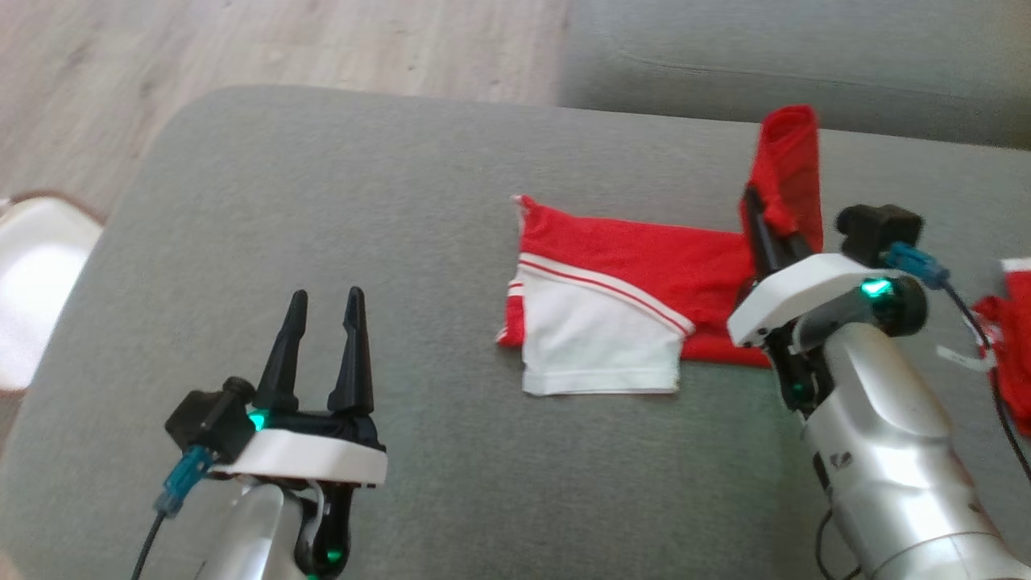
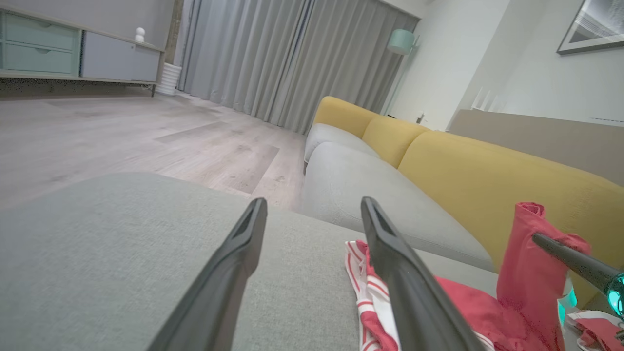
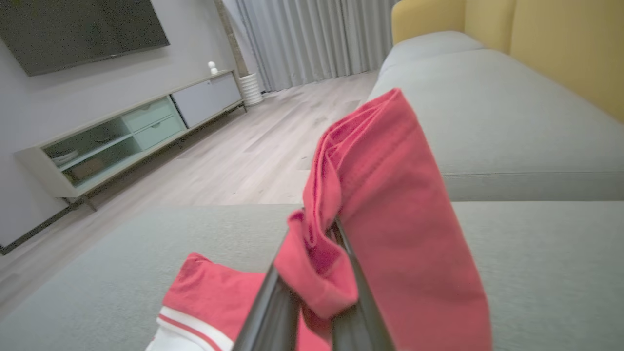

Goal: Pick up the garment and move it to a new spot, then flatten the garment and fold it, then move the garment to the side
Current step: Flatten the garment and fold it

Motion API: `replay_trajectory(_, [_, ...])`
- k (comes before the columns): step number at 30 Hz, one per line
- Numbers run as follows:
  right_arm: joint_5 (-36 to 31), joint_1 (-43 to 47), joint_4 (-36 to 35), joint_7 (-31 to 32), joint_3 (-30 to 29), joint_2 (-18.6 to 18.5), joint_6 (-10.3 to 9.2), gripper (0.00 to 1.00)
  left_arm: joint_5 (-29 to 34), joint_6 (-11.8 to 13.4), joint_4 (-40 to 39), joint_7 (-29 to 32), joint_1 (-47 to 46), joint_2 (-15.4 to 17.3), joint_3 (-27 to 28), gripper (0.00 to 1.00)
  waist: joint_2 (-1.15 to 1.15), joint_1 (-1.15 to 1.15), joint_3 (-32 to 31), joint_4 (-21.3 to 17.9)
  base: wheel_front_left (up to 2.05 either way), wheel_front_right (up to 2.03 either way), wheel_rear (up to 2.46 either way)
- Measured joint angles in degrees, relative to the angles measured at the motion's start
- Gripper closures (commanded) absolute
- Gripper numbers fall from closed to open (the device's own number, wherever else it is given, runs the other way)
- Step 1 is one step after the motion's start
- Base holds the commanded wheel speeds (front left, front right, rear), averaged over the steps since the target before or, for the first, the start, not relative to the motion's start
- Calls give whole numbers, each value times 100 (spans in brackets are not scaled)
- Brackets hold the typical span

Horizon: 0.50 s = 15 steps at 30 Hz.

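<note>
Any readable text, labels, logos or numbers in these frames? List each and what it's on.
No legible text in any view.
Small dark mark on the right forearm: too small to read.
White tag beside the second red garment: blurred, unreadable.
On the red and white garment: stripes only, no print visible.

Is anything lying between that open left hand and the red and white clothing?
Nothing visible. Just bare grey cushion lies between the left hand and the garment, which lies off to the hand's right.
</note>
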Motion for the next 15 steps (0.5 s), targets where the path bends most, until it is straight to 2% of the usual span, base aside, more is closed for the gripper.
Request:
replay_trajectory(6, [485, -13, 99, 77, 669, -2, 0, 100, -59, 0, 2, 0, -9, -12, -155, 0, 0, 1, 102, 418, 0, 0, 0])
replay_trajectory(15, [1066, -75, 483, -55, 1369, -9, 0, 100, -94, 0, 66, 0, -166, -63, -379, 0, 0, 1, 324, 1007, 0, 0, 0])
